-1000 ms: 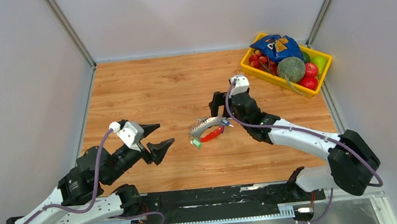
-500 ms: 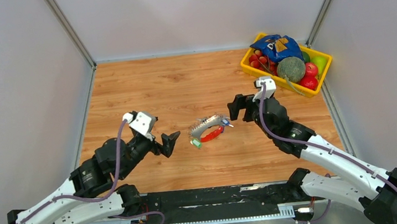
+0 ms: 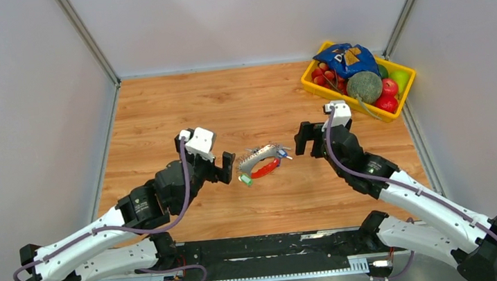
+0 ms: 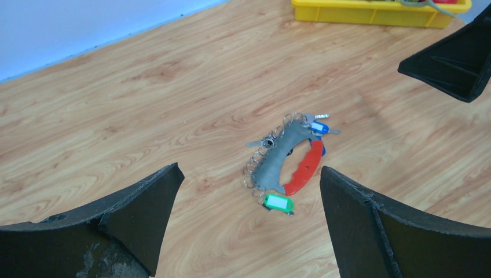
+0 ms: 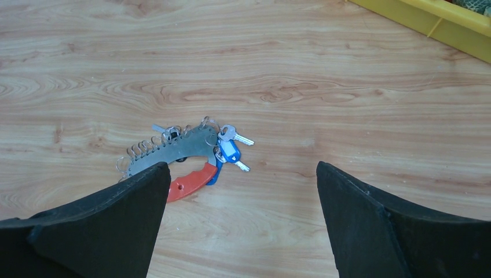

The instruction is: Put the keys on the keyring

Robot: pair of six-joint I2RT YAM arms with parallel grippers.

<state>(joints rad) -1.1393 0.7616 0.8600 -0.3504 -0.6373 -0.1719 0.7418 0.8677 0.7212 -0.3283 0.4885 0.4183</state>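
Top external shows the keyring [image 3: 259, 158] lying on the desk [image 3: 159, 108], between the left tool [image 3: 226, 168] and the right tool [image 3: 309, 142]. Both tools hover near it with fingers spread wide (neither holds anything). Most of the keys [image 5: 230, 148] lie bunched at the keyring's right-arm end, touching it.

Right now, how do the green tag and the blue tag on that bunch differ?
The green tag lies at the end nearer the left hand, alone; the blue tag lies nearer the right hand, among silver keys. Both carry white labels.
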